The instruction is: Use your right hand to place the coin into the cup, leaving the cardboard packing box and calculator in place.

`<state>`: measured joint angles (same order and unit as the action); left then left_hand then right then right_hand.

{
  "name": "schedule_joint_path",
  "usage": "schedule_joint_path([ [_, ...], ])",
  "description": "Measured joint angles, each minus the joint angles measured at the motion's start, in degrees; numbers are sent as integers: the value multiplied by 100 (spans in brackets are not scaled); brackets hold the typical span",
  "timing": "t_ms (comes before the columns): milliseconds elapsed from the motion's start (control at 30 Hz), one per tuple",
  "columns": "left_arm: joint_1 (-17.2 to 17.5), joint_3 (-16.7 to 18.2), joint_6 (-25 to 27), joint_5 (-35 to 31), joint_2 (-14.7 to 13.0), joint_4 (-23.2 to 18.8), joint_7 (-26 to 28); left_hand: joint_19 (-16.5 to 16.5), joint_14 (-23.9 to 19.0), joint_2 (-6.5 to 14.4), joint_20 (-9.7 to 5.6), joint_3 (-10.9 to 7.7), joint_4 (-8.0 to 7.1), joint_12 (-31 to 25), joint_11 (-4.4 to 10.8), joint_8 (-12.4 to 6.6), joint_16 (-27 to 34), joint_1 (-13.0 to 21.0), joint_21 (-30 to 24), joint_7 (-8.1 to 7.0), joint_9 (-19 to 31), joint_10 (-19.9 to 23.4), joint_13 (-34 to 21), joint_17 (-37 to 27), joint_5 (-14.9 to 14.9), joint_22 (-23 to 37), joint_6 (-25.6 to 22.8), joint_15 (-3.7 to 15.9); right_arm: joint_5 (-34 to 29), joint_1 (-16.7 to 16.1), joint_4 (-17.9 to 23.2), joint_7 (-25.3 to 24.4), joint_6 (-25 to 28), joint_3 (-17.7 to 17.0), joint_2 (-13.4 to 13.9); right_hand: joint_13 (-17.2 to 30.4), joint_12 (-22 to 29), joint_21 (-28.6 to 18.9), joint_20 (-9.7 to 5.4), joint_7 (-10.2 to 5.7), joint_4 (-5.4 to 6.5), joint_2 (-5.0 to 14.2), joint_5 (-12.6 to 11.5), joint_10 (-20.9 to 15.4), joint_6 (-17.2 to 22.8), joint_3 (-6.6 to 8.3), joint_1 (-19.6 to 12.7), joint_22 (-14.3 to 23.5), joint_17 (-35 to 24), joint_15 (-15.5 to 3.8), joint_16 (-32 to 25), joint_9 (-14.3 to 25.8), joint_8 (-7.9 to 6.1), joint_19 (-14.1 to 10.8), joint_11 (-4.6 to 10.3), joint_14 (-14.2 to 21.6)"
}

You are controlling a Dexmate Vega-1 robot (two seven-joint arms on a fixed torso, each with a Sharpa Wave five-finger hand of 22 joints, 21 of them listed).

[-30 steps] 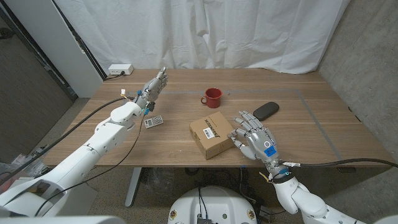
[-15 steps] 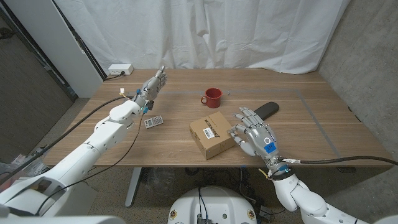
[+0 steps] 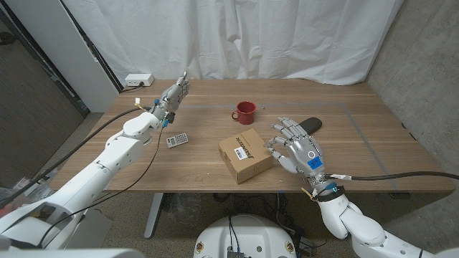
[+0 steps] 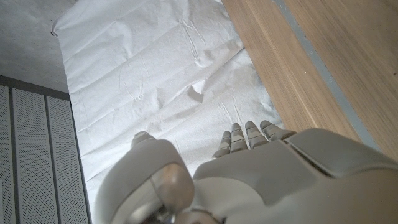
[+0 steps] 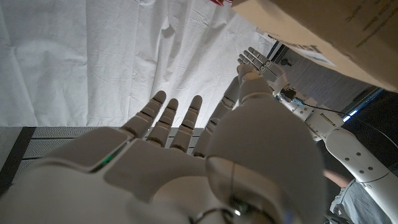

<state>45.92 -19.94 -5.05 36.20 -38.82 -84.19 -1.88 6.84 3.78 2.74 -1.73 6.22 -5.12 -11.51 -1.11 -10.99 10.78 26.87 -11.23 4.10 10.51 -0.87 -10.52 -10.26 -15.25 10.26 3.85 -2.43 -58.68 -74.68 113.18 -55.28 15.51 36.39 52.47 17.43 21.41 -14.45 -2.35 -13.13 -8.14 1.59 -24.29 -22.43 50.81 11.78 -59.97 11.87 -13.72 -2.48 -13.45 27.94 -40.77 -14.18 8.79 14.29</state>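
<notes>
The red cup [image 3: 245, 112] stands upright at the table's middle back. A tiny speck [image 3: 257, 109] lies just to its right; whether it is the coin I cannot tell. The cardboard packing box [image 3: 245, 155] lies in front of the cup, and its printed top and a side fill a corner of the right wrist view. The calculator [image 3: 177, 140] lies left of the box. My right hand [image 3: 295, 147] hovers just right of the box, fingers spread, holding nothing; its palm [image 5: 186, 155] faces the wrist camera. My left hand [image 3: 174, 93] is raised at the back left, fingers straight, empty.
A black oblong object [image 3: 308, 125] lies behind my right hand. A white power strip [image 3: 138, 80] sits at the table's back left corner. Grey tape lines [image 3: 358, 122] mark the table's right part. White curtain [image 4: 161, 74] hangs behind the table [image 4: 323, 56].
My right hand has risen a little and shifted back and to the right, away from the box's front corner. My left hand has drifted slightly farther back.
</notes>
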Motion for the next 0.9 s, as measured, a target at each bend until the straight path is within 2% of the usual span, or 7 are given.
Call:
schedule_joint_path([
  [300, 136, 101, 0, 50, -66, -157, 73, 0, 0, 1, 0, 0, 0, 0, 0, 0, 0, 1, 0, 0, 0, 0, 0, 0, 0, 0, 0, 0, 51, -154, 350, 424, 67, -265, 140, 0, 0, 0, 0, 0, 0, -15, 1, 0, -1, 0, -59, 0, 0, 25, 0, -20, 1, 0, 0, 25],
  [400, 188, 136, -4, 63, -91, -215, 100, 0, 0, 31, 0, 0, 0, 0, 0, 0, 0, 31, 0, 0, 0, 0, 0, 0, 0, 0, 0, 0, 63, -178, 409, 470, 63, -323, 169, 0, 0, -49, 31, 1, 0, -15, 1, 0, -1, 0, -59, 0, 0, 25, 0, -21, 4, -31, 0, 25],
  [700, 271, 180, -36, 94, -103, -285, 159, 30, 0, 30, -30, 17, -17, 0, 0, 0, 0, 30, 0, 31, 0, 0, 0, 0, 0, 0, 31, 0, 157, -240, 644, 723, -65, -599, 289, 0, 0, -49, 0, -9, 0, -16, 1, 1, 8, 0, -58, -1, 1, 25, 0, -27, 18, -61, 0, 85],
  [900, 299, 192, -43, 101, -96, -302, 204, 30, 0, 30, -30, 21, -22, 0, 0, 0, 0, 30, 0, 31, 0, 0, 0, 0, 0, 0, 31, 0, 157, -221, 716, 723, -65, -747, 328, 0, 0, -49, 20, 1, 0, -16, 2, -21, 42, 0, -58, -1, 1, 24, 0, -45, 24, -82, 21, 85],
])
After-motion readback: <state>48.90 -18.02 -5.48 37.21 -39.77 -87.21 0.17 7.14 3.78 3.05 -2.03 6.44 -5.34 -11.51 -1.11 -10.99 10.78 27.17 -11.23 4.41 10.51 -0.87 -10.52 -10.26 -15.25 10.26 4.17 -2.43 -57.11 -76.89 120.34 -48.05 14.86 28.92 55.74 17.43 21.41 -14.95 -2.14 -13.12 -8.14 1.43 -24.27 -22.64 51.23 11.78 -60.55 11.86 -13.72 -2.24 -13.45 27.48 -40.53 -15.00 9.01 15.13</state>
